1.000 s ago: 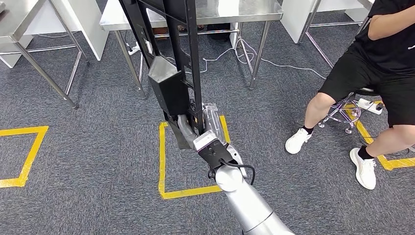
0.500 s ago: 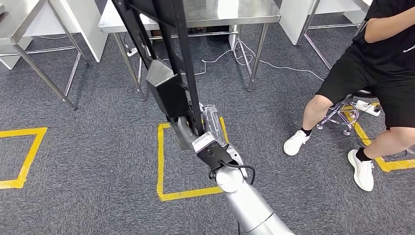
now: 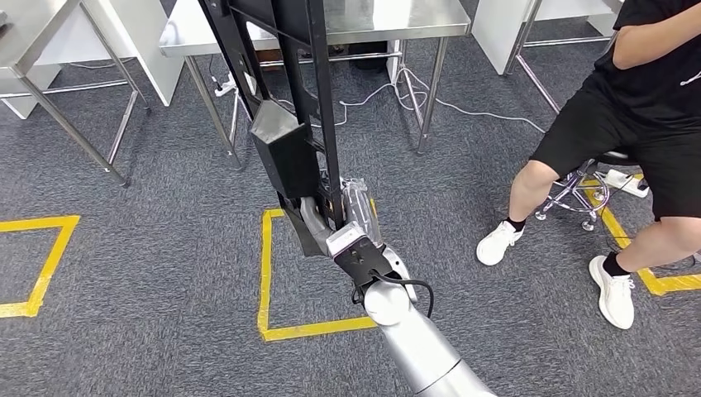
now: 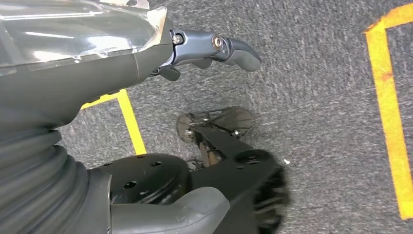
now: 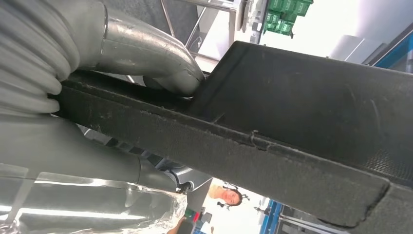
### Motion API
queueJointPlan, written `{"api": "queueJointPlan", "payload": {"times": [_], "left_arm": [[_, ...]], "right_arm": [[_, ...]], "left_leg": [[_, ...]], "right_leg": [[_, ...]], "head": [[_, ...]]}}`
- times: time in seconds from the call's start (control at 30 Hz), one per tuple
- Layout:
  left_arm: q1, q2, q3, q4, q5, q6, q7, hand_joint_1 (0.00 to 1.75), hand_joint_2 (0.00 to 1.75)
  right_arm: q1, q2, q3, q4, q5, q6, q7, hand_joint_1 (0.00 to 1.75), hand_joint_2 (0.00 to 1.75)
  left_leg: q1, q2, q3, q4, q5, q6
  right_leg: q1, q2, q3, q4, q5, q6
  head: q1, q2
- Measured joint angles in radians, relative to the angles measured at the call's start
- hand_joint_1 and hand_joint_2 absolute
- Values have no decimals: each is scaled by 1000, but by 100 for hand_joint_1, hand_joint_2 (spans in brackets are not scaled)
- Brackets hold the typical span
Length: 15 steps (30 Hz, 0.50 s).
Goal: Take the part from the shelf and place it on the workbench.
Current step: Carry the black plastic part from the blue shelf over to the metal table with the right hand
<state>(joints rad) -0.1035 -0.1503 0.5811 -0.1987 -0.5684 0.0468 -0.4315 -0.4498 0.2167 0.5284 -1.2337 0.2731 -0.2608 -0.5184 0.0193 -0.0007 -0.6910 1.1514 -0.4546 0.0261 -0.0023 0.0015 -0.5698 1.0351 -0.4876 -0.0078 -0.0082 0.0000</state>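
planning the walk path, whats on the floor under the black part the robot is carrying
Under the black part: grey carpet and a yellow tape square. The part and right hand hide the square's far side.

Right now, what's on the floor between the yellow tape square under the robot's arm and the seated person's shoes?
Head view: bare grey carpet runs from the yellow tape square to the person's shoes; nothing lies on it.

Black part, grey carpet, yellow lines

The part [image 3: 285, 124] is matte black; below it the speckled grey carpet [image 3: 149, 273] carries yellow tape squares [image 3: 266, 273]. Right of the part, a person [image 3: 636, 107] wears black with white shoes [image 3: 613, 285].
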Motion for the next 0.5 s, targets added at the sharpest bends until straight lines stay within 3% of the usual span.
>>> {"api": "queueJointPlan", "payload": {"times": [0.03,0.1,0.23,0.3,0.37,0.4,0.43,0.5], "left_arm": [[-1,0,0,0,0,1,0,0,175],[-4,1,0,0,0,3,1,0,175],[-3,0,0,0,0,4,1,0,175],[-4,-2,0,0,0,4,1,0,175],[-5,-2,0,0,0,5,1,0,175],[-4,-2,0,0,0,5,1,0,175],[-3,-3,0,0,0,5,1,0,175],[-2,-4,0,0,0,5,2,0,175]], "right_arm": [[-1,0,0,0,0,0,0,175,175],[-2,1,0,0,0,-1,0,175,175],[-3,6,0,-4,0,-2,0,175,175],[-6,4,1,-5,0,-4,0,175,175],[-3,-1,0,-5,0,-4,0,175,175],[0,-4,0,-5,0,-5,0,175,175],[3,-6,0,-5,0,-5,0,175,175],[3,-7,1,-5,0,-5,0,175,175]], "left_leg": [[-8,4,27,-56,21,16],[-22,10,52,-108,25,34],[-19,7,86,-158,32,34],[-15,4,106,-177,36,31],[-14,-2,112,-178,31,30],[-14,-5,115,-177,27,29],[-14,-8,118,-175,22,26],[-12,-15,126,-167,8,16]], "right_leg": [[3,-1,3,-1,-2,-1],[1,-3,3,-4,-5,3],[6,-7,-2,9,-18,18],[3,-5,-49,105,-52,18],[-1,-4,-126,229,-84,22],[-4,-4,-150,255,-83,30],[-7,-4,-154,240,-64,41],[-15,-4,-108,109,6,64]], "head": [[2,0],[2,0],[-1,0],[1,0],[2,0],[3,0],[3,0],[4,0]]}}
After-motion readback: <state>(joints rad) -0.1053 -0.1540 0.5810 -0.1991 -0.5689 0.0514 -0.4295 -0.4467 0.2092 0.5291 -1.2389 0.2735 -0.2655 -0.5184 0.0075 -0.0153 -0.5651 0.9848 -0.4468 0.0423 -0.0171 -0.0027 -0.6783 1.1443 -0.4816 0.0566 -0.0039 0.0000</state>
